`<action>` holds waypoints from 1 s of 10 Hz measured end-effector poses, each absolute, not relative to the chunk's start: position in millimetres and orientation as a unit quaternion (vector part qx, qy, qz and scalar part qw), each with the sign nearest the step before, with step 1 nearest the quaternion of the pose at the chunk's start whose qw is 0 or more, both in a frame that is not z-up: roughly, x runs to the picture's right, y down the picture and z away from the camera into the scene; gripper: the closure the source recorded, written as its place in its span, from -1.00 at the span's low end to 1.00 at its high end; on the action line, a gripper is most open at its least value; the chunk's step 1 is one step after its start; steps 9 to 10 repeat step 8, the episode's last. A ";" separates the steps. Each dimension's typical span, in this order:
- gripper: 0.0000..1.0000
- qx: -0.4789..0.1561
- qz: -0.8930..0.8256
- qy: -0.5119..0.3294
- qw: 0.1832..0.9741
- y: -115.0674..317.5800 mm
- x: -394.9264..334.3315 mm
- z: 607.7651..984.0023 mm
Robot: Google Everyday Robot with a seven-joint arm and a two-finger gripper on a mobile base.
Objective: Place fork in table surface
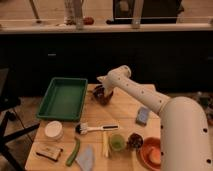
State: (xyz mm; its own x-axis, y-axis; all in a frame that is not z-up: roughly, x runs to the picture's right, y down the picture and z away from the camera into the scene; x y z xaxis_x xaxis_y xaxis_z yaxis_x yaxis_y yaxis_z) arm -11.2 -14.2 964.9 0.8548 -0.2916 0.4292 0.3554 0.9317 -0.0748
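Note:
My gripper (101, 93) reaches down at the far side of the light tan wooden table surface (125, 112), right over the dark red bowl (102, 96), just right of the green tray. The white arm (150, 97) runs from the lower right up to it. The fork does not show; the gripper and the bowl hide that spot.
A green rectangular tray (63, 98) lies at the left. A black-and-white handled brush (95, 129), a pale yellow stick (104, 145), a green cup (117, 142), a small dark bowl (134, 141), an orange bowl (152, 154), a blue-grey sponge (143, 116), a white round container (53, 130), a green vegetable (73, 152) and a pale cloth (86, 158) lie toward the front.

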 end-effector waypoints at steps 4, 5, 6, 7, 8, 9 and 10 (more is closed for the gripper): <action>0.12 -0.078 -0.171 -0.213 0.959 -14.0 -8.8 967.4; 0.37 -0.078 -0.172 -0.215 0.958 -13.7 -9.4 967.3; 0.58 -0.078 -0.172 -0.217 0.958 -13.7 -10.0 966.8; 0.75 -0.078 -0.172 -0.217 0.958 -13.6 -8.7 966.5; 0.94 -0.078 -0.172 -0.217 0.958 -13.7 -6.9 965.6; 0.94 -0.078 -0.172 -0.217 0.958 -13.7 -6.9 965.6; 0.94 -0.078 -0.172 -0.217 0.958 -13.7 -6.9 965.6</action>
